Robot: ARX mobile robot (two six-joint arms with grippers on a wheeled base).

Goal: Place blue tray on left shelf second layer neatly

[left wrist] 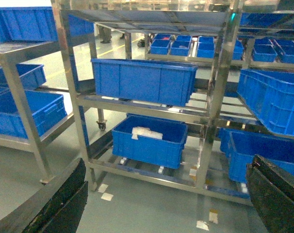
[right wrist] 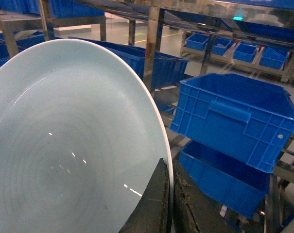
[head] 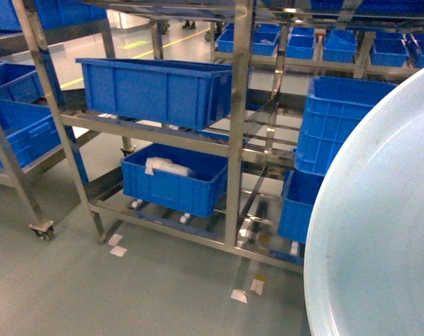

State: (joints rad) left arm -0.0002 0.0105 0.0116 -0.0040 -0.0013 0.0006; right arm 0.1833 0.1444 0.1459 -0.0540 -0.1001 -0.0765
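Note:
The blue tray [head: 380, 224], a pale glossy round plate, is held on edge close to the head camera at the right, and it fills the left half of the right wrist view [right wrist: 74, 141]. My right gripper [right wrist: 170, 165] is shut on its rim, one dark finger on each face. My left gripper [left wrist: 168, 162] is open with nothing between its fingers [left wrist: 64, 201], facing the steel rack from a distance. The left shelf second layer [head: 145, 131] is a steel tier carrying a deep blue crate [head: 155, 89]. Neither gripper shows in the head view.
A lower crate [head: 173, 180] with a white bag sits under that tier. Stacked, tilted blue crates [head: 334, 119] fill the bay to the right. Another rack with crates [head: 15, 119] stands at far left. A square steel post [head: 238, 126] divides the bays. Grey floor lies in front.

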